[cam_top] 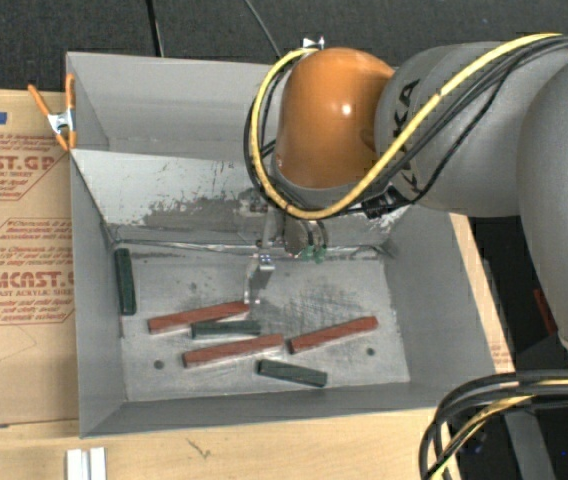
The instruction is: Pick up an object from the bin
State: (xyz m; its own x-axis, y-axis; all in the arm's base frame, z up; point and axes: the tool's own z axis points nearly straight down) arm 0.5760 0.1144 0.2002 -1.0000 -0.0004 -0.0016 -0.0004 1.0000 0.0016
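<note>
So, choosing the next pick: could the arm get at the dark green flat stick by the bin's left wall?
Probably yes: the dark green flat stick lies alone, uncovered, though the left wall stands close.

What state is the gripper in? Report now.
Gripper: cannot be told, open or shut; it hangs by the right end of the upper-left red-brown bar.

Grey bin (94,348): red sticks (199,317), green sticks (124,280)

The gripper (258,286) hangs low in the grey bin (164,98), its tip just above the right end of the upper red-brown bar (198,317). Close by lie a short dark green bar (226,330), a middle red-brown bar (234,349), a right red-brown bar (332,335) and a front green bar (291,373). A left green bar (124,280) lies well apart.
</note>
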